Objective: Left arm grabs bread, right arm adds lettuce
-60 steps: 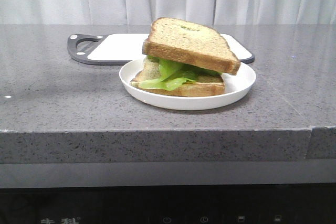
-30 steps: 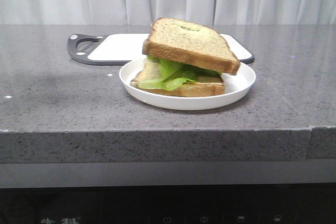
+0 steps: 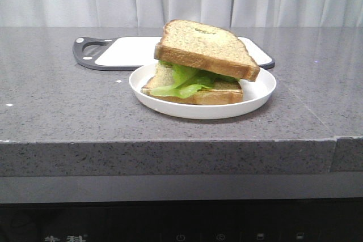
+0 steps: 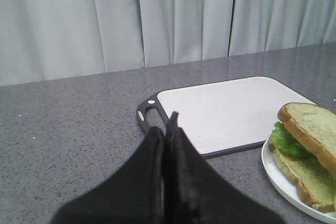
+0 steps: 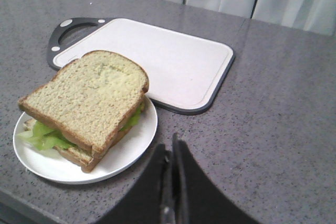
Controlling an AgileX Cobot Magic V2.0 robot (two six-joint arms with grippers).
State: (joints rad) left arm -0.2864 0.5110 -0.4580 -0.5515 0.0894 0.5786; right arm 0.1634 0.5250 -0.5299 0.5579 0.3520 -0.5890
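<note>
The dented bread slice (image 3: pixel 205 46) lies tilted on top of the ruffled green lettuce (image 3: pixel 184 80), which rests on a lower slice on a white plate (image 3: pixel 255 97). The bread also shows in the right wrist view (image 5: pixel 89 95) and in the left wrist view (image 4: pixel 310 129). The lettuce also shows in the left wrist view (image 4: pixel 286 140) and in the right wrist view (image 5: pixel 44 137). My left gripper (image 4: pixel 167 129) is shut and empty, raised above the counter beside the cutting board. My right gripper (image 5: pixel 169 150) is shut and empty, raised beside the plate. Neither gripper shows in the front view.
A white cutting board (image 3: pixel 133 49) with a dark rim and handle lies behind the plate on the grey speckled counter (image 3: pixel 62 106). It also shows in the left wrist view (image 4: pixel 226 111) and in the right wrist view (image 5: pixel 163 64). Pale curtains hang at the back. The counter's front edge is near.
The black arm seen at the top left of the front view one second ago has left the frame. The sandwich and plate have not moved.
</note>
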